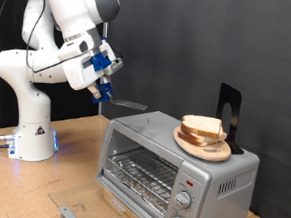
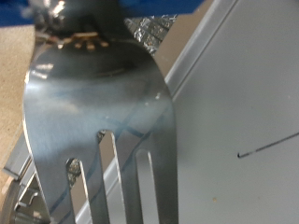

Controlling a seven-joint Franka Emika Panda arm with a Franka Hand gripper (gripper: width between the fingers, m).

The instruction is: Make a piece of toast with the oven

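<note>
The silver oven [image 1: 172, 161] stands at the exterior view's lower right, and its wire rack [image 1: 141, 174] shows at the front. Bread slices [image 1: 202, 126] are piled on a round wooden plate [image 1: 205, 146] on the oven's roof; no single piece of toast lies apart from that pile. My gripper [image 1: 103, 90] hangs above and to the left of the oven's top corner, shut on a metal fork [image 1: 127, 104] that points toward the plate. In the wrist view the fork [image 2: 98, 103] fills the picture, its tines over the oven's edge [image 2: 238, 112].
A black upright stand [image 1: 229, 113] rises behind the plate on the oven. The oven's knobs [image 1: 184, 200] sit at its front right. The arm's white base [image 1: 35, 139] stands at the left, and a grey metal piece [image 1: 70, 212] lies at the bottom edge.
</note>
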